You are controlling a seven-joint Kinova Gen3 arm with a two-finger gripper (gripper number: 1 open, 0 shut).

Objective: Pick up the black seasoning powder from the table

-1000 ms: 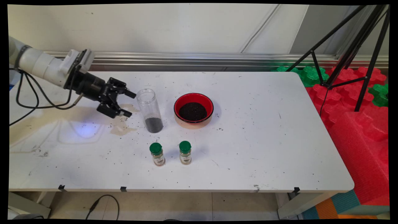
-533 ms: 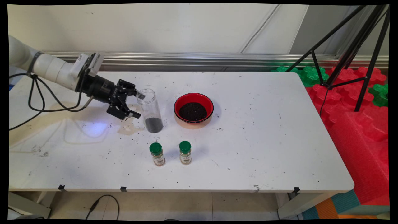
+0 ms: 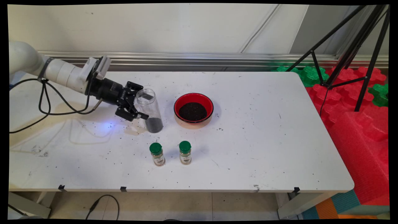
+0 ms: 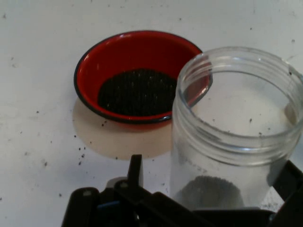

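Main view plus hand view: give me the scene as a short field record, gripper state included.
gripper: open, one finger on each side of the clear jar
clear jar: upright, no lid, dark grains at its bottom
red bowl: right of the jar, apart from it, dark grains inside
spice bottles: two with green caps, and, upright, nearer the table's front edge
table: white, stained near the jar, dark specks scattered
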